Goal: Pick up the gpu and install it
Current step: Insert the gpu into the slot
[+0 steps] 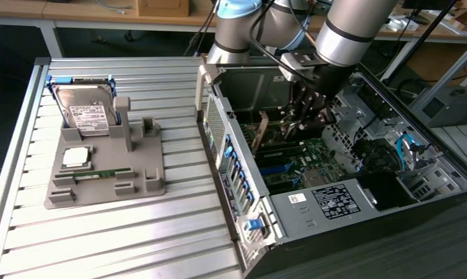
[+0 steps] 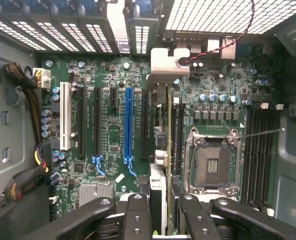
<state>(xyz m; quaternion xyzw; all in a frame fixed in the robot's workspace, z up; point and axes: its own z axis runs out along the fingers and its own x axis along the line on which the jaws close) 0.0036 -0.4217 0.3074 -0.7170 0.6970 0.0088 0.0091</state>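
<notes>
The gpu is seen edge-on in the wrist view, a thin dark card running from between my fingers up to its silver bracket at the case's rear wall. My gripper is shut on it, one black finger on each side. The card hangs over the motherboard, between the blue slot and the CPU socket. Whether its edge sits in a slot is hidden. In the exterior view my gripper reaches down into the open computer case, with the gpu upright near the case's rear wall.
A grey fixture on the slatted table at the exterior view's left carries a hard drive, a CPU and a RAM stick. Inside the case, cable bundles and the drive cage stand near the card.
</notes>
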